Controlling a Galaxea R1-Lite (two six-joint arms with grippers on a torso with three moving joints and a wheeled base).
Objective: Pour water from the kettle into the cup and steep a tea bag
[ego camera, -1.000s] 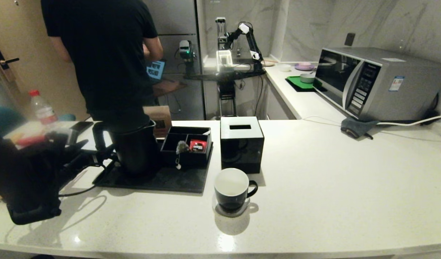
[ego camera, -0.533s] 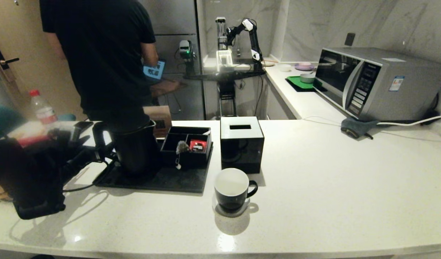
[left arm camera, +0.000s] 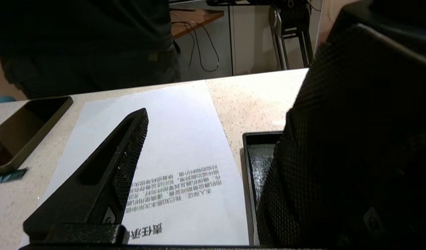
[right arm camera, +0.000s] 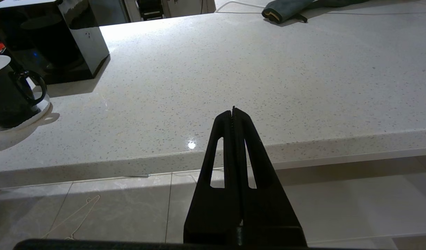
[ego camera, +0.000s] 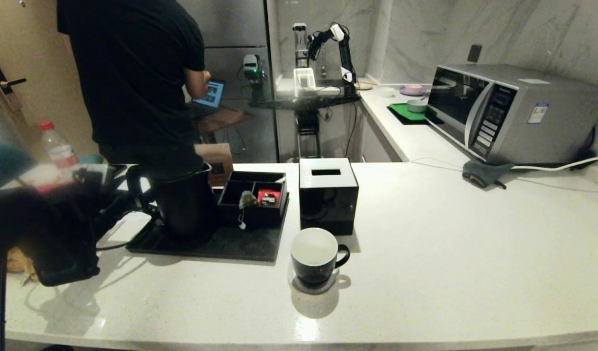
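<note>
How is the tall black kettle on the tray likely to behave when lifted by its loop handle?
The kettle looks rigid and tall, so it may tip if pushed high up. Lifted by its side handle, it would likely swing spout-down. If it holds water, which cannot be seen, it would be heavy.

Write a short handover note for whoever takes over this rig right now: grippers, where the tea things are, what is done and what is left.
Left gripper: open, beside the kettle's loop handle, holding nothing.
Right gripper: shut, empty, parked above the counter's front edge.
Kettle: upright on the black tray, not yet lifted.
Cup: in front of the black cube box; no water can be made out in it.
Tea bag: in the divided box beside a red packet, its tag hanging over the front wall.
Done: approach to the kettle handle.
Left: grasp the kettle, pour, steep the tea bag.
</note>
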